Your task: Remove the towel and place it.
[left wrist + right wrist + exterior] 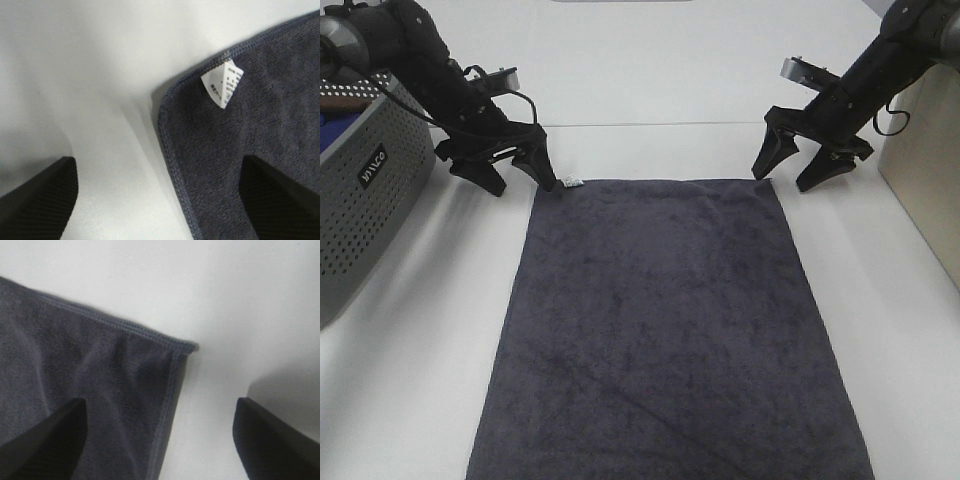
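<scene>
Here the white table [650, 90] carries the towel [660, 330], spread flat; the grey basket [365, 200] stands left. Both the left gripper [525, 178] and right gripper [786, 175] gape, straddling its far corners, holding nothing.

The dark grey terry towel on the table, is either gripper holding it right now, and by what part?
Nothing is held. The dark grey terry towel lies flat; the left gripper and right gripper stand open, each straddling a far corner.
</scene>
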{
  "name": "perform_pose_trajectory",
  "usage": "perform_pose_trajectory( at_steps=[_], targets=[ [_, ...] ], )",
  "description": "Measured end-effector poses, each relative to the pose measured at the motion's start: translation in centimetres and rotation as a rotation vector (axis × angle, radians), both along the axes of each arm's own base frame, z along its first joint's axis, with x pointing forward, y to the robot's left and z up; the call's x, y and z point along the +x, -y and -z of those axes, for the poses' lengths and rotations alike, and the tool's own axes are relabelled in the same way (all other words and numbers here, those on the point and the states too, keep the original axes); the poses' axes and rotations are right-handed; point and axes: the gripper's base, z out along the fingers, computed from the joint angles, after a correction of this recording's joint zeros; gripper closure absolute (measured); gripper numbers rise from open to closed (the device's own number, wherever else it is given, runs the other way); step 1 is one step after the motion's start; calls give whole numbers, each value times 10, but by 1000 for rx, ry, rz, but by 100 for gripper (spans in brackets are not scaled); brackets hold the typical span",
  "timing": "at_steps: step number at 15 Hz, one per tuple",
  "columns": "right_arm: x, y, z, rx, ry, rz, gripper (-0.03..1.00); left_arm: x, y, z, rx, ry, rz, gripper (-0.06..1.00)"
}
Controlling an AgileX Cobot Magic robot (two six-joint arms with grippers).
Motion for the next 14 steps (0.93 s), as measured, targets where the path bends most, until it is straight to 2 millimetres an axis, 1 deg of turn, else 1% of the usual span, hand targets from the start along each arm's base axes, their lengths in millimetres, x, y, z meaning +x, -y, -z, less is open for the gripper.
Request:
perform_pose_trajectory(
  at_steps=[3,6,11,14],
  targets=[
    [4,2,8,33,1,21,20,2,1,5,-5,10,1,12],
    [5,1,10,47,-3,25,20,2,1,5,-7,14,0,12],
    [5,2,10,33,-1,21,20,2,1,5,-7,14,0,12],
    [5,3,10,26,-1,19,20,3,1,6,-14,-2,-47,13]
  ],
)
